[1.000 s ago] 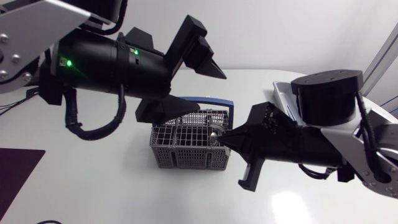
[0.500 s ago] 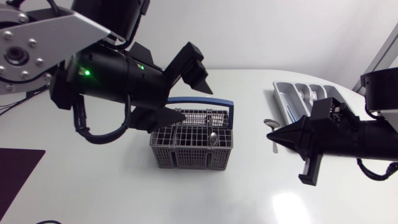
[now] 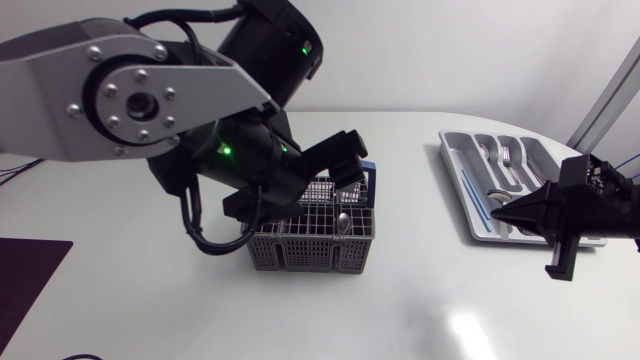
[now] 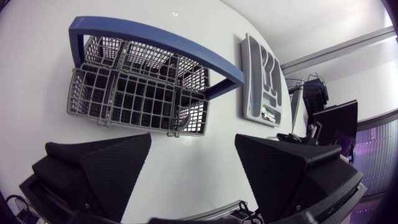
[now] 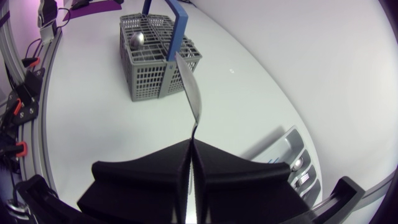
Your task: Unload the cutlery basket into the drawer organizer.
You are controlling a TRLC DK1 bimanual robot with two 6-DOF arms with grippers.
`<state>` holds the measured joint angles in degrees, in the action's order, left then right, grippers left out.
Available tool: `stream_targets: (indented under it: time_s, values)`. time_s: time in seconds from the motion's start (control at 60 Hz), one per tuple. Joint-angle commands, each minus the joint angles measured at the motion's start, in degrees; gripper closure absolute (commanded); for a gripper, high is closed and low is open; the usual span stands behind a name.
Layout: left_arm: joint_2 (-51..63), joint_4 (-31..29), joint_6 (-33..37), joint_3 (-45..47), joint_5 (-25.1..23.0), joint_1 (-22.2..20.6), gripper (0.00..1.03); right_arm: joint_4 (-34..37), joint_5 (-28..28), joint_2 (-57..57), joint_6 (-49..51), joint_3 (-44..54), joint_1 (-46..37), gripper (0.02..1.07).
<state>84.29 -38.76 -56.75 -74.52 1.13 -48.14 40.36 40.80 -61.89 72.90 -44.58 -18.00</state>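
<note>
A grey wire cutlery basket (image 3: 310,240) with a blue handle (image 4: 155,34) stands mid-table, and one spoon (image 3: 343,222) lies inside it. My left gripper (image 3: 305,185) hangs open above the basket's front edge with nothing between its fingers (image 4: 193,140). The white drawer organizer (image 3: 455,160) lies at the right with several pieces of cutlery in it. My right gripper (image 3: 495,213) is over the organizer's near end, shut on a silver spoon (image 5: 194,99) that sticks out ahead of its fingertips (image 5: 193,142). The right wrist view shows the basket (image 5: 155,68) far ahead.
My bulky left arm (image 3: 150,100) covers the table's left and back above the basket. A dark mat (image 3: 25,270) lies at the table's left edge. Bare white table lies between the basket and the organizer (image 4: 261,81) and along the front.
My right arm has pulled back from the basket to the right, carrying the spoon over the organizer. My left arm has swung round and its gripper has come down closer to the basket.
</note>
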Motion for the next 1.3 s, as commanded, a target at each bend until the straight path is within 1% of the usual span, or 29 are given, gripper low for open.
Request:
stream_targets:
  time_s: [0.0,0.15,0.283,0.35,0.467,0.617,0.767,0.867,0.983,1.083,1.117,1.283]
  values:
    - [2.1,-1.1,2.0,-2.4,1.2,-1.1,0.09,1.9,0.6,-4.6,8.5,-3.0,-3.7,1.02]
    - [3.7,-1.8,3.6,-3.3,2.9,-2.1,0.09,3.8,0.4,-13.3,17.6,-7.8,-10.3,1.02]
    - [5.3,-2.5,4.7,-4.3,3.8,-2.3,0.09,6.3,-1.2,-20.0,23.6,-13.1,-14.3,1.02]
    - [5.8,-2.8,5.6,-4.8,4.8,-2.4,0.09,6.7,-2.7,-23.1,26.0,-15.8,-15.7,1.02]
    - [6.4,-2.8,6.8,-5.2,6.0,-2.6,0.09,7.0,-7.0,-28.6,29.8,-20.1,-16.9,1.01]
    - [6.7,-2.8,7.4,-5.2,6.4,-2.6,0.09,7.1,-11.5,-34.8,32.9,-24.6,-18.1,1.01]
    - [6.8,-2.9,8.4,-5.1,7.0,-2.6,0.09,2.9,-16.0,-38.7,34.7,-25.6,-19.3,1.01]
    - [7.1,-3.0,8.7,-5.3,7.5,-2.9,0.09,2.3,-17.9,-41.2,35.4,-27.1,-19.8,1.01]
    - [7.8,-3.0,8.9,-5.6,7.9,-3.1,0.09,-2.3,-20.4,-44.0,35.9,-27.1,-20.3,1.01]
    - [8.1,-3.0,9.0,-5.7,8.0,-3.2,0.09,-4.3,-21.8,-45.4,36.2,-27.5,-20.5,1.01]
    - [8.2,-3.0,9.1,-5.7,8.0,-3.3,0.09,-6.2,-23.0,-46.3,36.3,-27.5,-20.5,1.01]
    - [8.3,-3.1,9.4,-6.0,8.3,-3.4,0.09,-9.0,-25.2,-48.9,36.9,-28.6,-20.2,1.01]
